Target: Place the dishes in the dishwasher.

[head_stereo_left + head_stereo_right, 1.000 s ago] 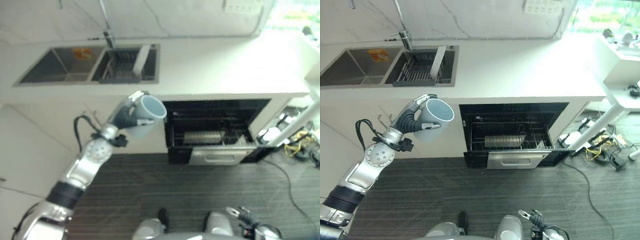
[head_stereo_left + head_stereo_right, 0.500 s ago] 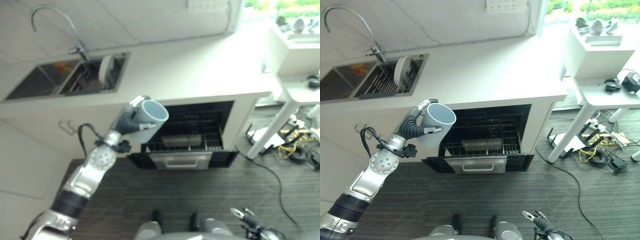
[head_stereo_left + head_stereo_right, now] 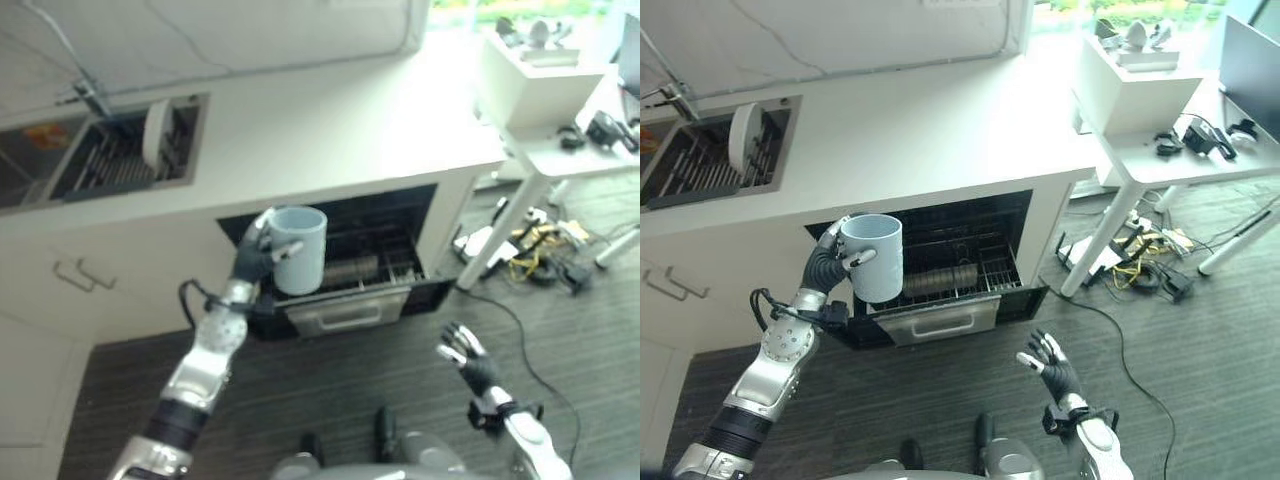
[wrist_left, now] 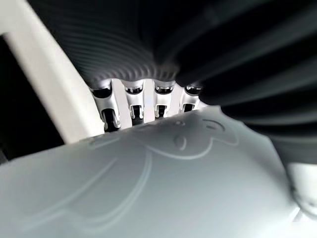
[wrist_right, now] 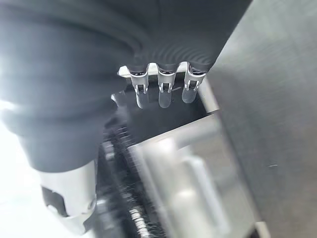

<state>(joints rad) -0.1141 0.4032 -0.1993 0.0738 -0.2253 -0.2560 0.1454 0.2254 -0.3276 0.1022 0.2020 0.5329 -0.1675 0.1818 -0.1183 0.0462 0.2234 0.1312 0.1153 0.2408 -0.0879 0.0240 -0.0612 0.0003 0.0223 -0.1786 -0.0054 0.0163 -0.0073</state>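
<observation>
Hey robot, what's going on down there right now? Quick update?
Left robot hand curled round pale blue mug, held upright in front of the open dishwasher. Right robot hand open, rising over the floor. Plate in sink rack. Nothing blocking the dishwasher.

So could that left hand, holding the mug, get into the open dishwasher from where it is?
Probably yes. The left hand holds the mug right before the open dishwasher, whose pulled-out rack looks unblocked. The right hand is rising, open, near the dishwasher door.
</observation>
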